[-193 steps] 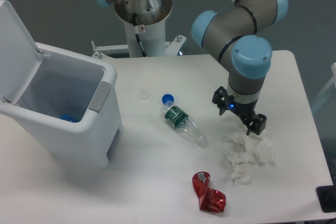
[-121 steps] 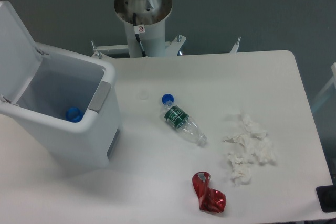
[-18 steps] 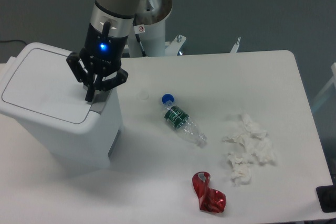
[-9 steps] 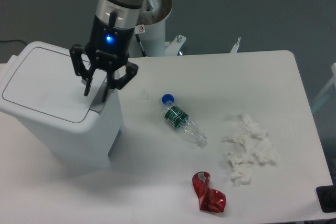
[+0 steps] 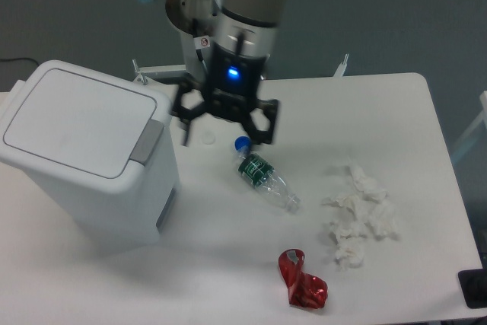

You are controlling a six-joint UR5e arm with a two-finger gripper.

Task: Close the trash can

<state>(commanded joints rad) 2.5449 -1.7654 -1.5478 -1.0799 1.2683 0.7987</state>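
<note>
The fixed camera looks down on a white desk (image 5: 396, 104). The trash can (image 5: 84, 157) stands at the left side of the desk, its flat white lid (image 5: 72, 131) down and shut, the grey push tab (image 5: 149, 141) showing on its right front edge.

The gripper (image 5: 226, 129) hangs above the desk just right of the trash can, clear of it, with a blue light glowing on its body (the picture is a little blurred here). Its jaws are spread wide and hold nothing.

A plastic bottle (image 5: 264, 178) with a green label and blue cap lies on its side near the middle of the desk, its cap end just below the right jaw. Crumpled white tissues (image 5: 359, 215) lie to the right, well apart from the bottle. A crushed red can (image 5: 303, 281) lies at the near edge.
</note>
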